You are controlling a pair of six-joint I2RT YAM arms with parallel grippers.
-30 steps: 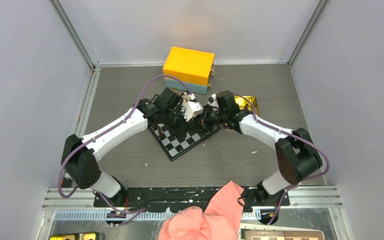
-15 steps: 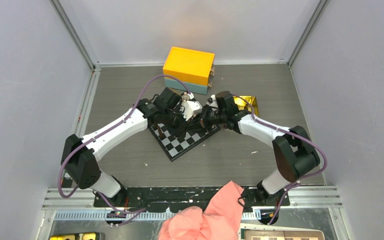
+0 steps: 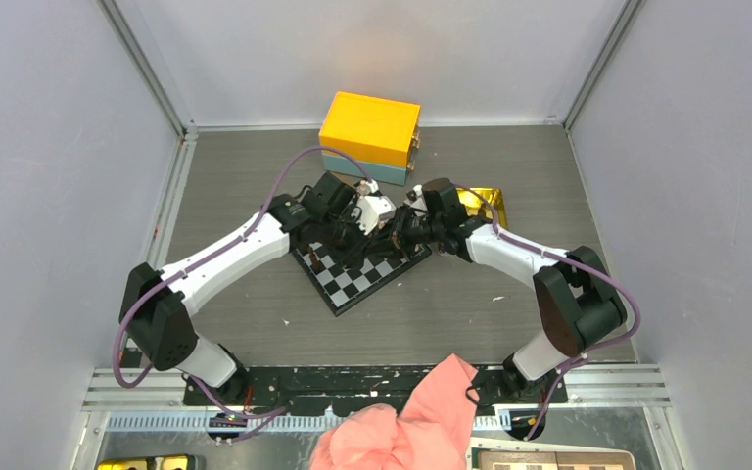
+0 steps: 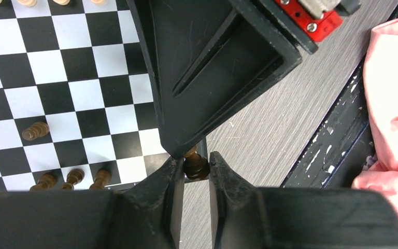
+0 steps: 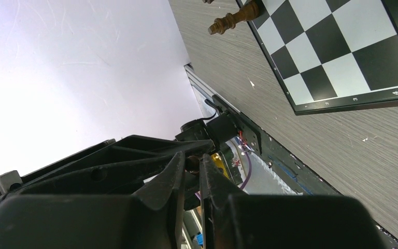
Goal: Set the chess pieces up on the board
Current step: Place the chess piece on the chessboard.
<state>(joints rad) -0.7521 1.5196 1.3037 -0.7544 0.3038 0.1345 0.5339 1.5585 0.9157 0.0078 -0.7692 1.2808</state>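
The black-and-white board [image 3: 351, 284] lies mid-table; it also shows in the left wrist view [image 4: 72, 93] and the right wrist view [image 5: 342, 41]. My left gripper [image 3: 380, 227] and right gripper [image 3: 395, 233] meet tip to tip above its middle. One dark brown piece [image 4: 196, 167] sits between the left fingers [image 4: 168, 187], with a right finger [image 4: 186, 104] over its top. The same piece [image 5: 190, 163] shows between the right fingertips. Dark pieces [image 4: 35, 130] stand on the board's near rows, light ones [image 4: 26, 2] on the far edge. One dark piece [image 5: 233, 19] stands at the board's edge.
A yellow box [image 3: 370, 127] stands at the back. A gold tin [image 3: 482, 201] lies behind the right arm. A pink cloth [image 3: 401, 423] lies at the near edge and shows in the left wrist view [image 4: 394, 104].
The right gripper has shifted slightly left toward the left gripper; the two grippers now stay together over the board's middle.
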